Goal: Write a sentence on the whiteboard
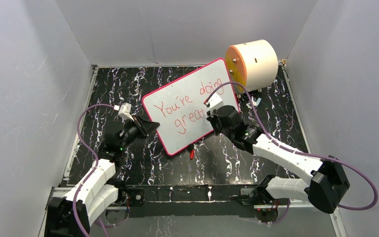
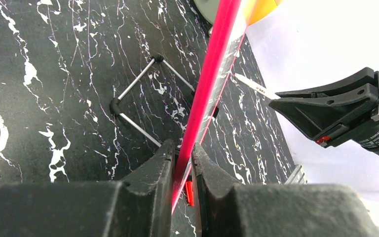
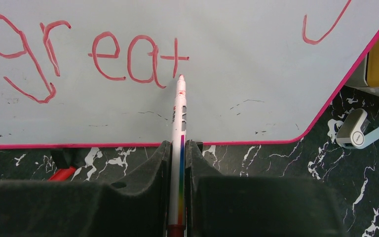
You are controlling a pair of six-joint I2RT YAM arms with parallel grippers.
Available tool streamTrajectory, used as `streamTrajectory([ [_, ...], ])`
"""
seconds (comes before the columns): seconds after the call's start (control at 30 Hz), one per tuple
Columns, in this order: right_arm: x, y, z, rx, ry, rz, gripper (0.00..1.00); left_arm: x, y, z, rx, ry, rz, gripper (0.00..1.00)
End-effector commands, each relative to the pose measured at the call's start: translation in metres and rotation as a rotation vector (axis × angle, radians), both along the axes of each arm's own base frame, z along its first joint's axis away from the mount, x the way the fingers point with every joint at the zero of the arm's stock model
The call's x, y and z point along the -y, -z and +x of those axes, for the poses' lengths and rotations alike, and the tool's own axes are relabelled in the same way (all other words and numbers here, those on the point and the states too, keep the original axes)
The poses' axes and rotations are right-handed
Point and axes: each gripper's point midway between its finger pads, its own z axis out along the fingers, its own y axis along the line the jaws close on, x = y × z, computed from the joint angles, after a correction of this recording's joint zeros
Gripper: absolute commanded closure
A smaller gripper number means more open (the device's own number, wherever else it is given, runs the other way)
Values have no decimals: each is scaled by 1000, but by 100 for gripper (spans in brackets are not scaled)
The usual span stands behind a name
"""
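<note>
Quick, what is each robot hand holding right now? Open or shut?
Left gripper: closed, pinching the whiteboard's pink edge.
Right gripper: closed on the marker pen, tip at the last letter of the sentence.

The tilted whiteboard (image 1: 175, 131) in the middle blocks my way. A big cream drum (image 1: 256, 59) fills the far right corner. I can pass over the table (image 1: 108, 84) at far left.

**Red handwriting on the whiteboard**
The whiteboard (image 1: 177, 140) carries the sentence (image 1: 186, 123) "You're doing great" in red, on two lines. "great" lies just ahead of the right claw (image 3: 179, 146), its "t" at the tip of the marker (image 3: 180, 108) held there. The print on the marker's barrel is too small to read.
</note>
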Motion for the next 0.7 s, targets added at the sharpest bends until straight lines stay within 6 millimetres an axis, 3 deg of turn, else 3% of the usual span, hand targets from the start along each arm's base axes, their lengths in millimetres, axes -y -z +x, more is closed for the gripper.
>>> streamTrajectory([
  [0.0, -4, -18, 7, 58, 6, 60, 100, -8, 10, 6, -51, -52, 24, 100],
  [0.67, -14, -14, 15, 54, -11, 68, 100, -7, 10, 6, -55, -47, 19, 100],
])
